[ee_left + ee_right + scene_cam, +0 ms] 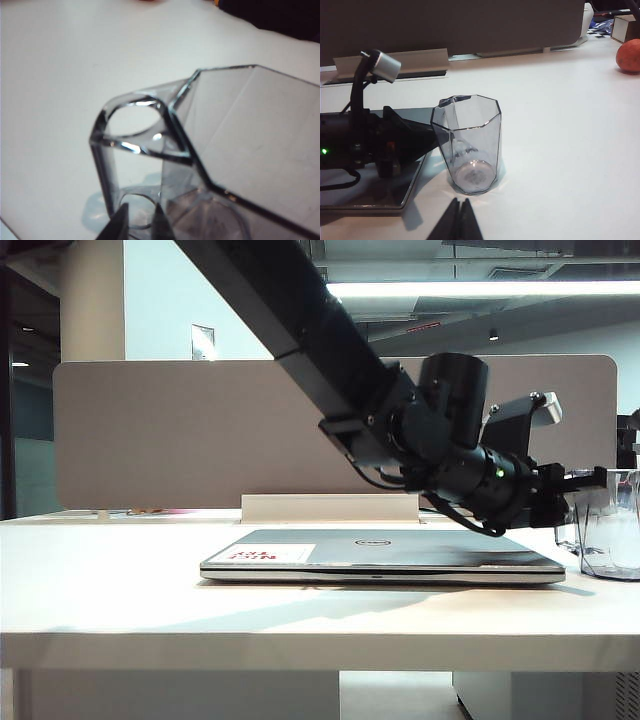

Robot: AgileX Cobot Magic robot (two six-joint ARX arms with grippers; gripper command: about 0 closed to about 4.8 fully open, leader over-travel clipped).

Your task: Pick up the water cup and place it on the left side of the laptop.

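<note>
Water cup (470,142) upright, handle toward left pincer (140,220), seemingly gripped, right pincer (457,220) closed.

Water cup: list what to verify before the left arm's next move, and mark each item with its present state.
1. Cup stands upright on the table, to the right of the laptop in the exterior view: ok.
2. Left end effector is at the cup's handle: ok.
3. Left end effector has a firm grip on the handle: cannot tell; the fingertips show a narrow gap and contact is unclear.
4. Right end effector is shut and apart from the cup: ok.
5. Laptop lid is closed and lying flat: ok.
6. The table to the left of the laptop in the exterior view is bare for the drop: ok.
</note>
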